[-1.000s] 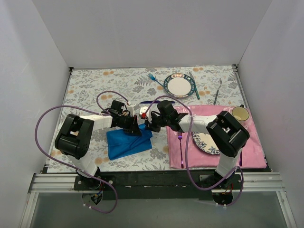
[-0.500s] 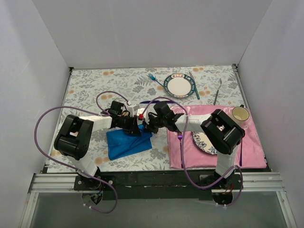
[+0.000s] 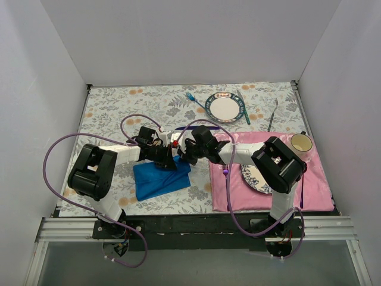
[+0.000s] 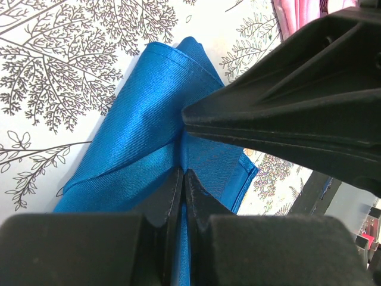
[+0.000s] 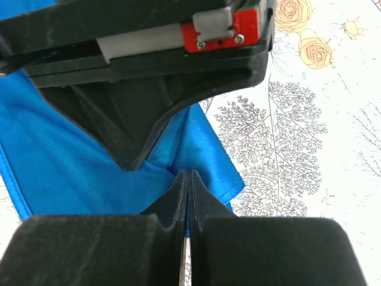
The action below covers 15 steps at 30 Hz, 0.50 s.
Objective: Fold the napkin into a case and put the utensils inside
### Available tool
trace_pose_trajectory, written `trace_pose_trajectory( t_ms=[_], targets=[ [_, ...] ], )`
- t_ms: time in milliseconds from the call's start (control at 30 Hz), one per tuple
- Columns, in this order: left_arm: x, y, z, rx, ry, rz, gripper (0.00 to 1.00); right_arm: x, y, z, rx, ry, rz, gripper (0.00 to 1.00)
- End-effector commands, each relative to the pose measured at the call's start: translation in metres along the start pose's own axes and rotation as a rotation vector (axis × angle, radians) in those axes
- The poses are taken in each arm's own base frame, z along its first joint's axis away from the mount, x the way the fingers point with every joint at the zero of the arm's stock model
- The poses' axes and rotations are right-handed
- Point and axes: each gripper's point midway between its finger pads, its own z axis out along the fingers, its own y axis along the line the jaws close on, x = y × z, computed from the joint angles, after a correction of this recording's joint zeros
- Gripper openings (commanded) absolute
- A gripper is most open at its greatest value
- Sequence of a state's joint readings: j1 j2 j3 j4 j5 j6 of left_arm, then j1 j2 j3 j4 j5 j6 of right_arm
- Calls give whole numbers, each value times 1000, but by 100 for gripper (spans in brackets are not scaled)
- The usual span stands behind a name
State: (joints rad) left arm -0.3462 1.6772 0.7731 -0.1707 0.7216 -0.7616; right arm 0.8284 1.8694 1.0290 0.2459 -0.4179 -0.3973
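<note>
The bright blue napkin lies folded on the flowered tablecloth in front of the left arm. My left gripper is shut on a raised fold of the napkin near its far right corner. Facing it tip to tip, my right gripper is shut on the napkin by the same corner, its fingertips pressed together. The light-blue fork lies at the far middle beside a plate. Part of the dark purple knife shows just behind the grippers.
A teal-rimmed plate with a teal knife stands at the back. The pink placemat on the right holds a magenta fork, a patterned plate and a cup. A grey utensil lies at the far right.
My right gripper has closed and slid a little left, up against the left gripper at the napkin's corner. The left gripper and the napkin have stayed put.
</note>
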Motion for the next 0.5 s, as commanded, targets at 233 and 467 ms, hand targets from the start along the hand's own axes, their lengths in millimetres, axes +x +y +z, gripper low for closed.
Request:
trace_pose_trajectory(
  t_ms=[233, 467],
  targets=[
    [-5, -5, -6, -3, -29, 51, 0, 3, 12, 5, -34, 26, -86, 2],
    [-6, -3, -4, -8, -24, 37, 0, 7, 22, 2, -79, 38, -97, 12]
  ],
)
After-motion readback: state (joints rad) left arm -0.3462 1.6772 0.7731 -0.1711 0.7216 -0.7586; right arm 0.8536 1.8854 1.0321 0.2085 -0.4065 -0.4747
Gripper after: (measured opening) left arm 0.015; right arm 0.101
